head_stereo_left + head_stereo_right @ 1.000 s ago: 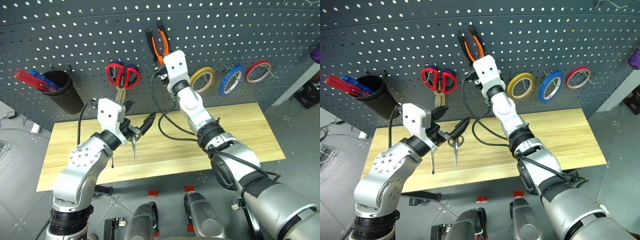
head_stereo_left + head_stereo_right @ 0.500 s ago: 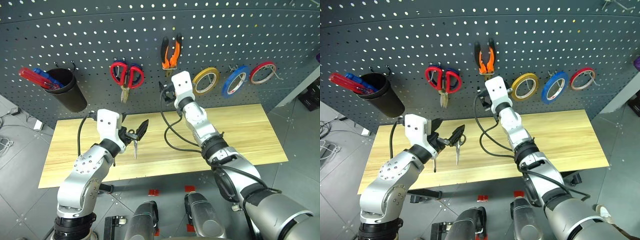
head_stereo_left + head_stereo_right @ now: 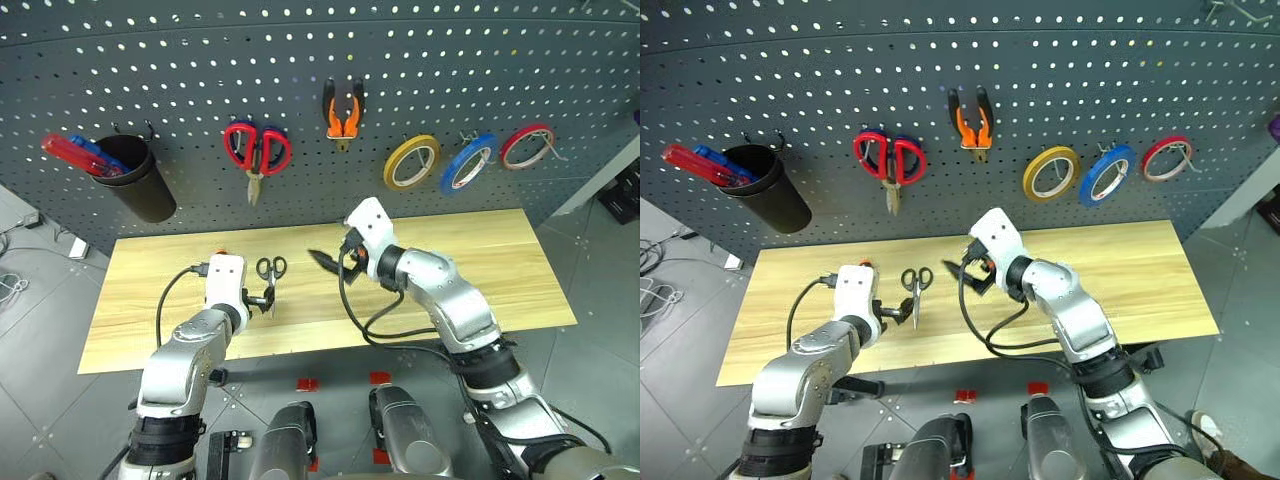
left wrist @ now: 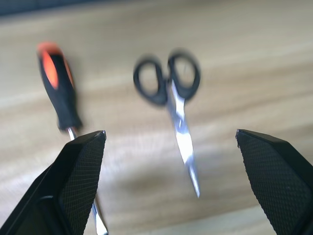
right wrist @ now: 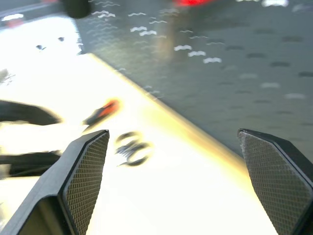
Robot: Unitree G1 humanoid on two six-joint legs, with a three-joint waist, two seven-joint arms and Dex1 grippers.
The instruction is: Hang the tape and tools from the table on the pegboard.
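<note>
Left hand (image 4: pixel 168 161) wide open, low over the counter (image 3: pixel 500 260), small black scissors (image 4: pixel 171 93) lying between its fingers, screwdriver (image 4: pixel 58 88) at 9 o'clock of them. Right hand (image 3: pixel 965 275) wide open, empty. Pliers (image 3: pixel 342 108) and blue tape (image 3: pixel 468 163) hanging on the pegboard (image 3: pixel 450 60).
</note>
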